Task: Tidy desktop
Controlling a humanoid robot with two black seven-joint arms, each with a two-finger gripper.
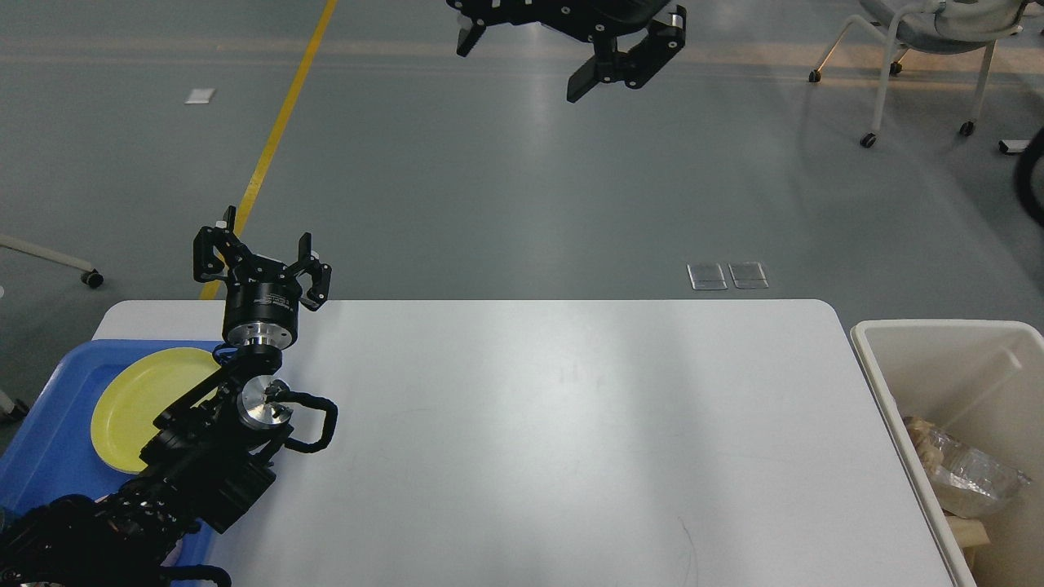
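The desktop (555,440) is a wide white tabletop with rounded corners, bare of loose objects. My left gripper (261,259) is open and empty, raised above the desktop's far left edge, next to the blue tray. My right gripper (526,50) is open and empty, high at the top of the view above the floor beyond the desktop; its upper part is cut off by the frame edge.
A blue tray (49,440) with a yellow plate (134,399) sits at the desktop's left end. A cream bin (938,342) holding crumpled wrappers (966,473) stands off the right end. A wheeled chair (930,49) is far right on the floor.
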